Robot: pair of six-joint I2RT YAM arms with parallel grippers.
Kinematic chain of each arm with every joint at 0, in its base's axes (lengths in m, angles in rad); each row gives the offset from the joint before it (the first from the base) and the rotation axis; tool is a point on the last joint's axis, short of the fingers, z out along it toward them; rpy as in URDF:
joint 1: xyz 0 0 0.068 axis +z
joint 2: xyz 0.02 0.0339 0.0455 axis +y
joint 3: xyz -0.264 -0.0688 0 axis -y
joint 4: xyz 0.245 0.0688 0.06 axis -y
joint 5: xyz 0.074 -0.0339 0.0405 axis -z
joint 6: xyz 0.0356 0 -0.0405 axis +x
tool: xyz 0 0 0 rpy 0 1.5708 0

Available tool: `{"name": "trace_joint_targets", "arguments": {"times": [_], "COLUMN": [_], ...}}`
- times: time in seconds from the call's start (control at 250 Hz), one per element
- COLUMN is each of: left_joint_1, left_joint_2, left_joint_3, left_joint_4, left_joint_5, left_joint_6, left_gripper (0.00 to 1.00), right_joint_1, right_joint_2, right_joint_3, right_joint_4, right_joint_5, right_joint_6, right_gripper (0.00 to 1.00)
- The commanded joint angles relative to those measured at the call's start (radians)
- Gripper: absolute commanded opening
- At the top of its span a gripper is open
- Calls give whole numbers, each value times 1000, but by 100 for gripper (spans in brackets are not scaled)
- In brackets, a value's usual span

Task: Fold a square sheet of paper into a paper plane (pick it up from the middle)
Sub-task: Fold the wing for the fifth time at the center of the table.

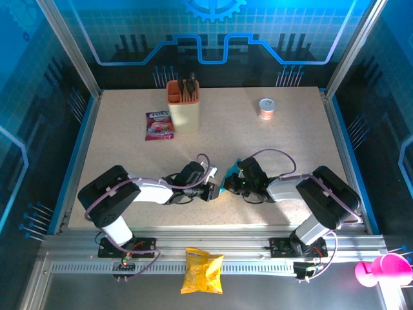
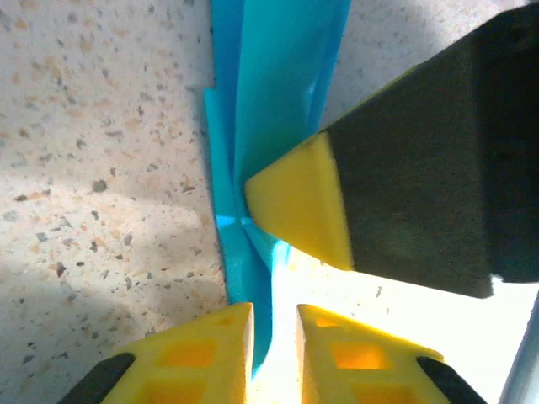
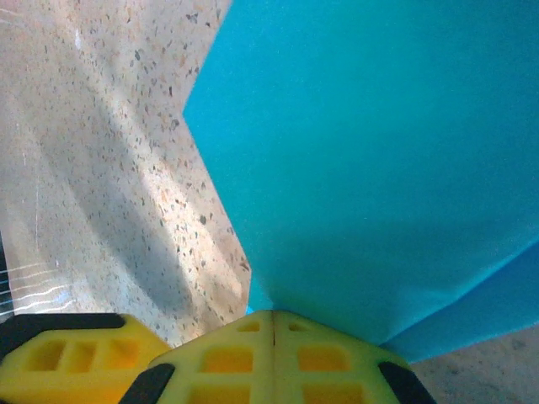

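Left gripper (image 2: 274,328): yellow fingertips parted by a narrow gap, with the lower edge of the cyan paper (image 2: 269,93) running into that gap. It straddles the paper and is not visibly clamping. Right gripper (image 3: 274,326): fingertips pressed flat together with the seam closed, and the paper fans out directly from the pinch, so I judge it to be gripping the sheet. In the left wrist view that right tip comes in from the side as one yellow wedge and touches the paper where its layers gather to a waist. The paper is folded into a narrow, many-layered strip. Its long axis runs straight ahead of the left fingers and crosswise to the right tip. Location: down at the speckled table (image 1: 277,155), on the arm-base side of the orange-cream holder (image 1: 182,110), slightly to its right and well apart from it; whether it rests on the surface I cannot tell. Both arms are right at the paper. The right has the hold, so the next re-grip or crease probably falls to the left, working along the strip's length. The top view gives the layout, arms meeting tip to tip, but the paper there is a mere cyan sliver. The left wrist view resolves the layers and the waist. The right wrist view adds a broad flat panel with a slanted free edge over the table.
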Motion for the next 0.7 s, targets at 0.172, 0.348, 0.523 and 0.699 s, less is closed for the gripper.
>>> {"name": "trace_joint_targets", "arguments": {"times": [0.172,0.348,0.523,0.699], "left_joint_1": [-19,-39,-39,-32], "left_joint_2": [-60,-19,11,48], "left_joint_3": [41,60,76,97], "left_joint_4": [-78,-74,-64,-57], "left_joint_5": [59,61,44,18], "left_joint_6": [3,13,24,38], "left_gripper": [1,0,0,0], "right_joint_1": [-18,-18,-18,-18], "right_joint_2": [72,81,90,99], "right_joint_3": [-18,-25,-29,-32], "right_joint_4": [-89,-82,-74,-62], "right_joint_5": [37,32,30,26], "right_joint_6": [19,21,22,28], "right_gripper": [0,0,0,0]}}
